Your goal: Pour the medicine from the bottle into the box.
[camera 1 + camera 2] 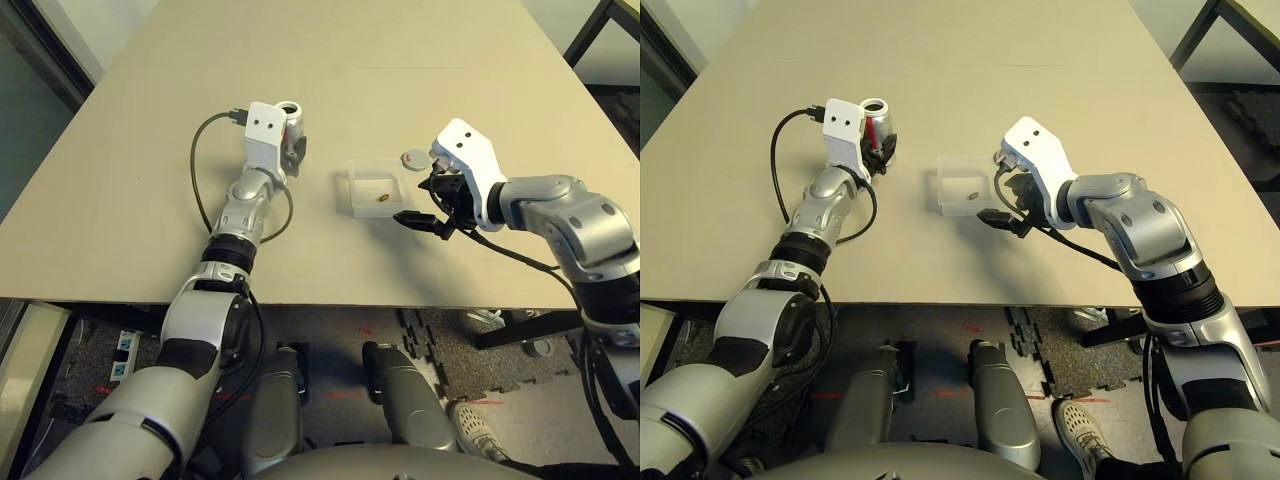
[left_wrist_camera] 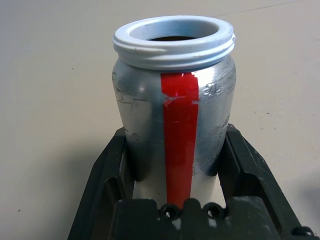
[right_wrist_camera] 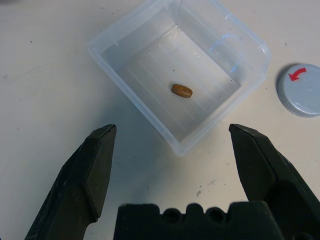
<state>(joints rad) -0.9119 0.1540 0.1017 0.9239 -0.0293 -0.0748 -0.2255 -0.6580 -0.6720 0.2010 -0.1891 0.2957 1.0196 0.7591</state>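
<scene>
The silvery bottle [image 2: 175, 95] with a red stripe stands upright and uncapped on the table, left of centre [image 1: 291, 120]. My left gripper [image 2: 175, 135] is shut on its lower body. The clear plastic box [image 3: 135, 100] sits mid-table [image 1: 354, 188], and the brownish oval medicine [image 3: 182, 90] lies on its floor [image 1: 383, 196]. My right gripper [image 3: 172, 131] hangs open just right of the box [image 1: 425, 202], fingers spread wide with nothing between them. The round grey cap [image 3: 301, 90] with a red arrow lies flat beside the box's far right corner [image 1: 415, 157].
The beige table [image 1: 330, 60] stretches far behind the objects. Its front edge runs close below both arms. A black cable [image 1: 200, 170] loops off my left wrist over the table. A dark table leg stands at the far right.
</scene>
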